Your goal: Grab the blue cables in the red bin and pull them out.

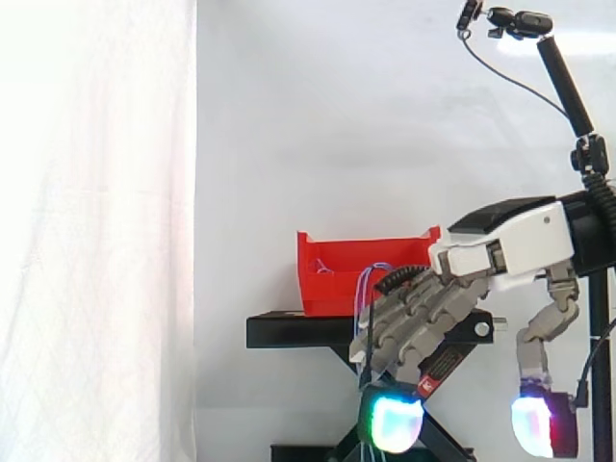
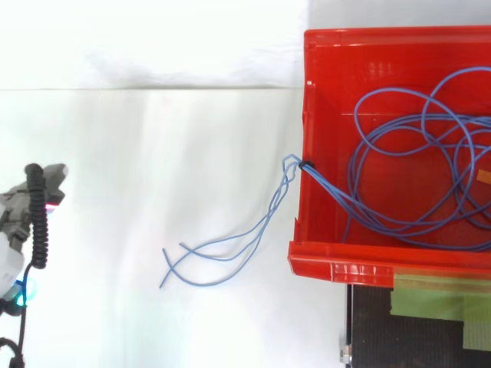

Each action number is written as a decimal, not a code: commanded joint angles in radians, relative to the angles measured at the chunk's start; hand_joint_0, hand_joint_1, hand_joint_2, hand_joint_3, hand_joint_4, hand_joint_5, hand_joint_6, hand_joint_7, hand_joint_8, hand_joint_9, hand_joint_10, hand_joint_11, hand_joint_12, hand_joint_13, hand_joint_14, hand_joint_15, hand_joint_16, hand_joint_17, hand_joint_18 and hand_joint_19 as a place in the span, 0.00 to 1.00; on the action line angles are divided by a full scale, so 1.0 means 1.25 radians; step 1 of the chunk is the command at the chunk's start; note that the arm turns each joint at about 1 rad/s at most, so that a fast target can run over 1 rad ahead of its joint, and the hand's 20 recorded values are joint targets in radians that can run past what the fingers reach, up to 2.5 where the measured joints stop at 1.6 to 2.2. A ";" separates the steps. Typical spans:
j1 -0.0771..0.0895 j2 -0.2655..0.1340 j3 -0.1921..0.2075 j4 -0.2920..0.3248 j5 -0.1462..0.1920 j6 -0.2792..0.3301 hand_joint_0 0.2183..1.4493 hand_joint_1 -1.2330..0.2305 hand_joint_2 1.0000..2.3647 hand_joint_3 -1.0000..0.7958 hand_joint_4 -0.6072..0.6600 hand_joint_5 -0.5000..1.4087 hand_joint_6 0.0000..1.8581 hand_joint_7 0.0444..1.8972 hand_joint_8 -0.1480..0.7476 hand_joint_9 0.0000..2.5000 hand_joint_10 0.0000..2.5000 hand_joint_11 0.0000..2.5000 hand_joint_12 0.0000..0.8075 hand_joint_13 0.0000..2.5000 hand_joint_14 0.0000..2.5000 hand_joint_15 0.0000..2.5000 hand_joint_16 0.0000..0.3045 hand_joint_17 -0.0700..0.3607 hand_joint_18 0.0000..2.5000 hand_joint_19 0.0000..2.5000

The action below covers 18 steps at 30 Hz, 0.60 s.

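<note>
A red bin [image 1: 337, 279] stands on a black stand [image 1: 289, 332]. In the top view, thin blue cables [image 2: 399, 138] lie coiled inside the bin [image 2: 307, 115]. A bundle of them [image 2: 238, 249] crosses its left wall and hangs outside with loose ends. From the side, these strands [image 1: 364, 298] drop down the bin's front past the stand. My hand [image 1: 500, 250] reaches in from the right, in front of the stand, with straight fingers [image 1: 390, 423] slanting down and the thumb held well apart. It is open and holds nothing. In the top view the hand [image 2: 15, 203] sits at the left edge, apart from the cable ends.
A white curtain [image 1: 96, 231] hangs behind and to the left. A black boom with a small camera [image 1: 563, 77] rises at the upper right. Green tape [image 2: 437, 284] covers part of the stand [image 2: 414, 337] beside the bin.
</note>
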 commanded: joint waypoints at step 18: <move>-0.064 -0.020 0.004 0.122 -0.033 -0.306 0.44 0.14 0.00 0.00 0.61 0.57 0.01 0.30 0.42 0.21 0.00 0.13 0.40 0.14 0.00 0.06 0.14 0.39 0.10 0.06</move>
